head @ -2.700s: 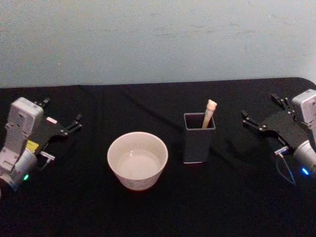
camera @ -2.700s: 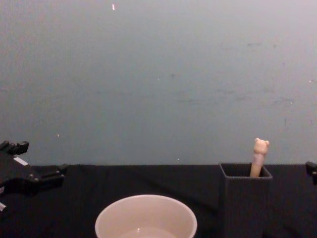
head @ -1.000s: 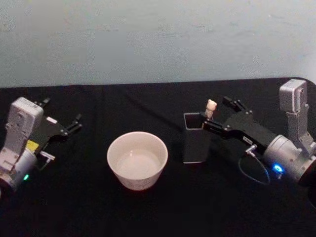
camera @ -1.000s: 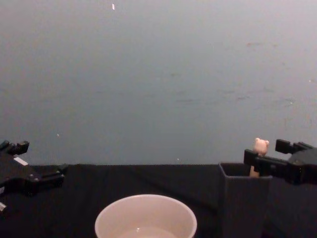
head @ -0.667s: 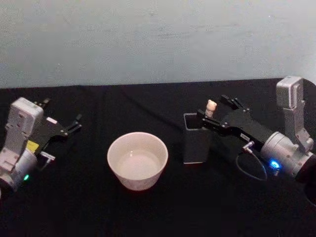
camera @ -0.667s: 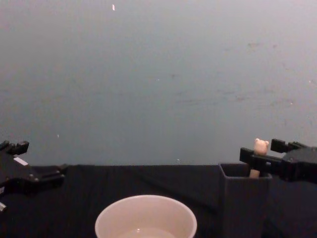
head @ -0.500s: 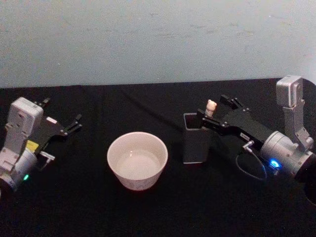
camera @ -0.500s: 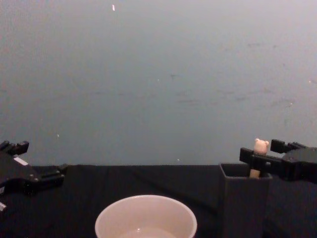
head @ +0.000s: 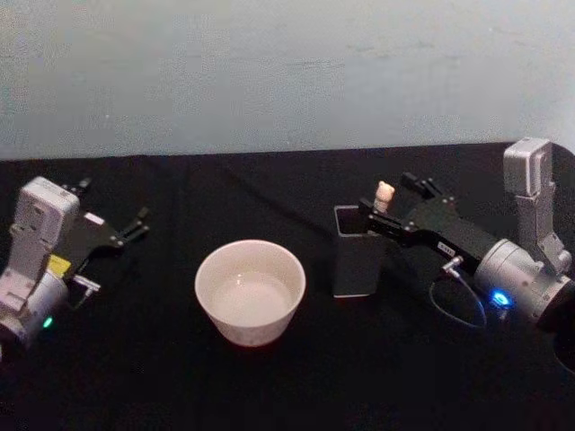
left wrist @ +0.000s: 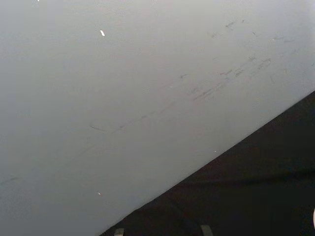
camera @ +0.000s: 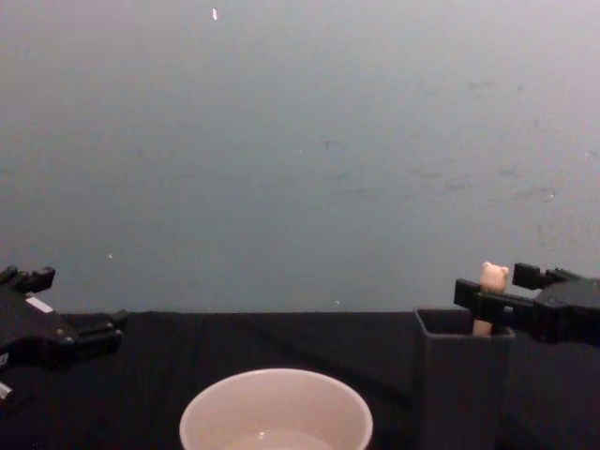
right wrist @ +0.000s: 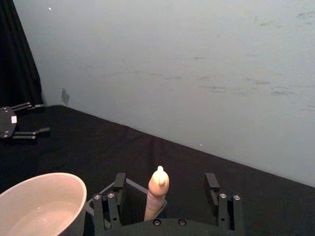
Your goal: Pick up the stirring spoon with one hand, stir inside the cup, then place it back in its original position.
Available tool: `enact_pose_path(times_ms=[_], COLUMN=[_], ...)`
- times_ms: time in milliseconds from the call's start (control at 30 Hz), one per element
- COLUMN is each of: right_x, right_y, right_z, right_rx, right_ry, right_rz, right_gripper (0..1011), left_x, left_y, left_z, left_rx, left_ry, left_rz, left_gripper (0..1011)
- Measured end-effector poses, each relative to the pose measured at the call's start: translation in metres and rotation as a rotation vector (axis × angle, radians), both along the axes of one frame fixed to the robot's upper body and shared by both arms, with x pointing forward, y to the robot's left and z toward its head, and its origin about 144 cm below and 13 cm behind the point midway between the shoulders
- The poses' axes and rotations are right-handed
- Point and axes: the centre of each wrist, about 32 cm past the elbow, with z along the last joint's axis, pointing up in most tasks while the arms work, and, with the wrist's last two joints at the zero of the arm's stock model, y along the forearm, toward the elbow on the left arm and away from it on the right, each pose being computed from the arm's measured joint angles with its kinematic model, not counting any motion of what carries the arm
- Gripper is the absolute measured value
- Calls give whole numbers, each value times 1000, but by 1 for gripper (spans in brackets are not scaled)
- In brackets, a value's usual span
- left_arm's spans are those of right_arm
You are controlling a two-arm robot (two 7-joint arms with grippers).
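R gripper point(head: 384, 196) moved in to holder point(head: 359, 262) | jaws apart round spoon point(right wrist: 157, 192), wrist cam: not touching | L gripper point(head: 115, 199) parked, jaws apart

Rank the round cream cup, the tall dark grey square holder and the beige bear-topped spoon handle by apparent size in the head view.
1. round cream cup
2. dark grey square holder
3. beige spoon handle, only its tip showing above the holder

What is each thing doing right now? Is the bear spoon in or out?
Stirring spoon: upright in holder, not gripped.
Holder: upright, spoon inside.
Cup: upright, no spoon in it.
Right end effector: open, fingers either side of the spoon handle.
Left end effector: open, parked at left.
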Motion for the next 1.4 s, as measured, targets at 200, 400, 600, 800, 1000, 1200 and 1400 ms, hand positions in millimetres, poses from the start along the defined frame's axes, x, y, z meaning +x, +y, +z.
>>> enact_pose_path(times_ms=[200,400,600,800,1000,1200,1400], right_x=[0,0,0,-1,-1,-1,-1], right_y=[0,0,0,0,0,0,0], right_z=[0,0,0,0,0,0,0], right_rx=[0,-1,-1,-1,-1,0,0], right_ry=[-1,-2,-3,-3,-3,-3,-3], right_rz=[-1,-1,-2,-2,-2,-2,-2], right_gripper=[969,821,651,449,267,214,214], left_x=[0,0,0,0,0,0,0], left_y=[0,0,0,0,0,0,0], left_z=[0,0,0,0,0,0,0], left_rx=[0,0,0,0,0,0,0], left_ry=[0,0,0,0,0,0,0], left_rz=[0,0,0,0,0,0,0], left_gripper=[1001,1001,1001,1001,1001,1001,1001])
